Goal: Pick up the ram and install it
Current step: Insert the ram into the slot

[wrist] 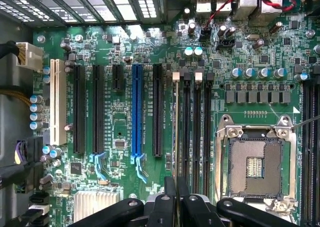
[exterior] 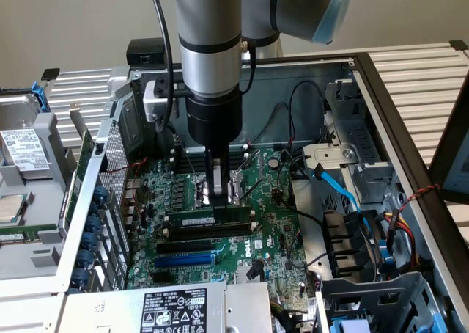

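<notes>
As the arm hangs straight down into the open computer case [exterior: 315, 83], I see the gripper [exterior: 218, 199] low over the motherboard [exterior: 270, 227]. Its two fingers are pressed close together on the top edge of the ram [exterior: 192, 221]. From the wrist view the gripper [wrist: 176, 196] shows the same. The dark fingers [wrist: 169, 202] meet with just a sliver between them, and the ram [wrist: 175, 132] runs edge-on straight into that sliver, so I read it as clamped on the stick. The ram stands upright in the outermost of the black memory slots [wrist: 198, 137]. That slot is the one farthest from the bare processor socket [wrist: 252, 167], on the side toward the long blue slot [wrist: 136, 112]. In the exterior view its white label faces the camera. Whether it sits fully down in its slot I cannot tell.
</notes>
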`<state>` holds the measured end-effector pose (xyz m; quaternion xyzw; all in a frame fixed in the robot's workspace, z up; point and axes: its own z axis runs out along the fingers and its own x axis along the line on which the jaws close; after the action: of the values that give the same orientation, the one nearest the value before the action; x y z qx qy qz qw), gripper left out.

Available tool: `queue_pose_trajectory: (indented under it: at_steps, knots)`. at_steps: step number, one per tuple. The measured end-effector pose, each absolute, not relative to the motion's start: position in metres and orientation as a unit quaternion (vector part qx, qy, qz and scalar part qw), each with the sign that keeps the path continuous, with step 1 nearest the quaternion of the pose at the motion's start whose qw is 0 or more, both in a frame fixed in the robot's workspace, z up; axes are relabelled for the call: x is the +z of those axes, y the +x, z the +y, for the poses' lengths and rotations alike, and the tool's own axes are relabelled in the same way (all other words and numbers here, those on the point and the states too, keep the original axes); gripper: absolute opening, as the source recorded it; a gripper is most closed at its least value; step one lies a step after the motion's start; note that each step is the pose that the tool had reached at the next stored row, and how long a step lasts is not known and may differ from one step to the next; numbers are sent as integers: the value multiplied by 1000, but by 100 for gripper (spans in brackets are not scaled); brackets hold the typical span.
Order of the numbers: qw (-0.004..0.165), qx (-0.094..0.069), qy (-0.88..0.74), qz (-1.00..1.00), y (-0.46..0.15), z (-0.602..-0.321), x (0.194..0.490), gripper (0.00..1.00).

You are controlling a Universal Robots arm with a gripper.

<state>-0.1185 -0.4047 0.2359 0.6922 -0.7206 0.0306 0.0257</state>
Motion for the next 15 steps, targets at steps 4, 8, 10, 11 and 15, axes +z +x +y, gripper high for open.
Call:
queue_pose_trajectory:
  at_steps: [4, 8, 10, 11, 15]
  knots:
    - [24, 32, 692, -721, -120, -405, 235, 13]
    - [23, 33, 690, -722, -121, -405, 234, 13]
    - [22, 34, 689, -723, -121, -405, 234, 13]
    - [22, 34, 689, -724, -121, -405, 234, 13]
    - [20, 36, 688, -725, -122, -405, 233, 13]
